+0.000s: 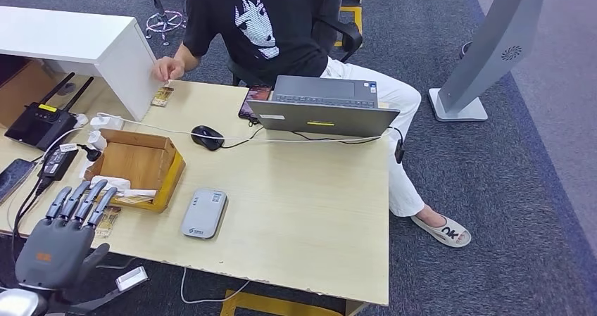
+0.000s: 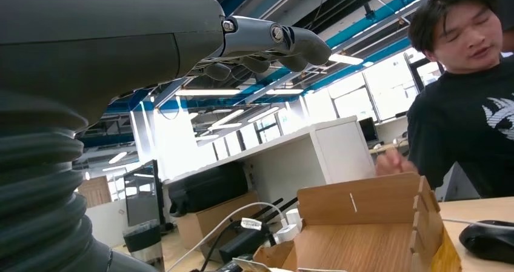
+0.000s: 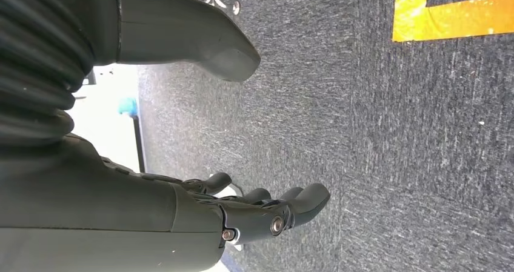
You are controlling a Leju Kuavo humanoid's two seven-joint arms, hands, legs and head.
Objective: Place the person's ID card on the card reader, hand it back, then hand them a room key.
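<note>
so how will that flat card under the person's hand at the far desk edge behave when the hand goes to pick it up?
The small flat card looks thin and lies flush on the light wooden desk, so fingers probably can't get under it; it will likely slide first. Probably light and fairly stiff. The person's hand rests at it, so it may be held down.

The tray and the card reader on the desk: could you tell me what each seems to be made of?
The tray looks like unpainted wood or plywood: tan, matte, with slotted walls visible in the left wrist view. The card reader looks like grey moulded plastic, smooth with rounded corners; metal cannot be ruled out.
</note>
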